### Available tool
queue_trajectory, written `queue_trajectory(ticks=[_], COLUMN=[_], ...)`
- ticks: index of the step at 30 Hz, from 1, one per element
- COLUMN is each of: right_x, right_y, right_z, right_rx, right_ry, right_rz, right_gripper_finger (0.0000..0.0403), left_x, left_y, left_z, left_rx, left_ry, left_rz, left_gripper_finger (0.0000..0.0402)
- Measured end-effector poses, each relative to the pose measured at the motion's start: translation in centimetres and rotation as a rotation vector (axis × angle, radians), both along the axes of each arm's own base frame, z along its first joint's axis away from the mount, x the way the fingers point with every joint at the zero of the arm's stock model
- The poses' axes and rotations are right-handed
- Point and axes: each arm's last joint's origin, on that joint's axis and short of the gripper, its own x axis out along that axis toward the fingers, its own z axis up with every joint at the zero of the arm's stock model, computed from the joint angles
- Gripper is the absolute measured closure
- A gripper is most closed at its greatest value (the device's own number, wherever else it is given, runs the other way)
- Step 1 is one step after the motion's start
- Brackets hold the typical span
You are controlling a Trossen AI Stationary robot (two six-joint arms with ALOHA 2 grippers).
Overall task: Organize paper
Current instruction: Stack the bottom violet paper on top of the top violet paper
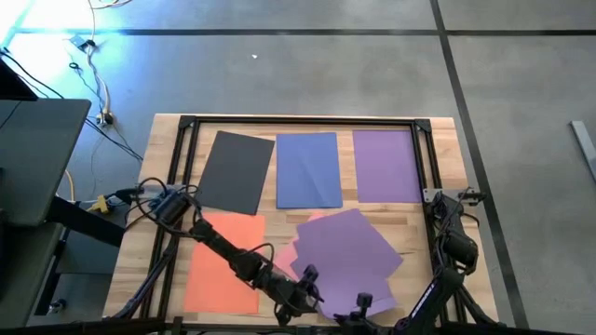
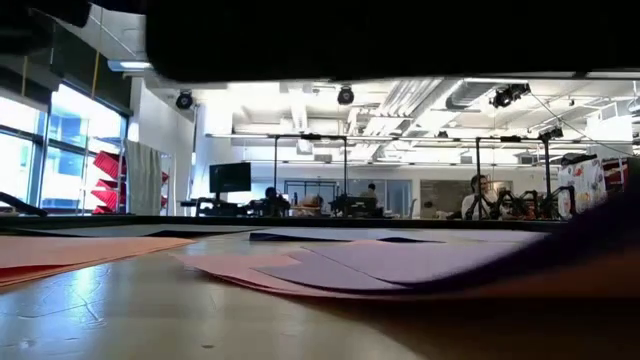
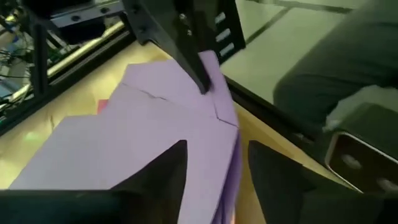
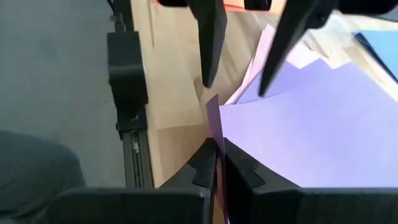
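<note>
We seem to be in an open lab or workshop: a grey concrete floor surrounds the wooden table, while beyond it stand monitors, tripods, ceiling ducts, tall windows and a seated person.

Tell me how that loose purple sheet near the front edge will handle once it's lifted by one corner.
The thin purple paper sheet will probably droop: the right pincer, shut on its corner, already bends it upward. It looks light and may slide off the pink paper sheet beneath. The open left pincer could support it.
</note>
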Motion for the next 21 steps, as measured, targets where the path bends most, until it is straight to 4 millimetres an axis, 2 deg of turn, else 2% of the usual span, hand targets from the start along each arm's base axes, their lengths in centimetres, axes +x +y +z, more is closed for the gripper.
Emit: queue_trajectory(ticks=[7,17,21], right_x=[0.65,1.02,1.09], right_y=[-0.43,-0.66,-0.67], right_z=[0.00,-0.02,0.01], right_rx=[0.002,0.011,0.018], right_ry=[0.007,0.013,-0.003], right_rz=[-0.011,-0.021,-0.032], right_gripper_finger=[0.0403,0.0403,0.0403], left_x=[0.08,0.40,0.81], left_y=[-0.10,0.14,0.62], left_z=[-0.94,-0.59,-0.33], left_rx=[-0.003,-0.056,-0.111], left_ry=[0.015,0.004,0.000], left_rz=[-0.025,-0.023,0.007], left_gripper_finger=[0.0234,0.0235,0.0249])
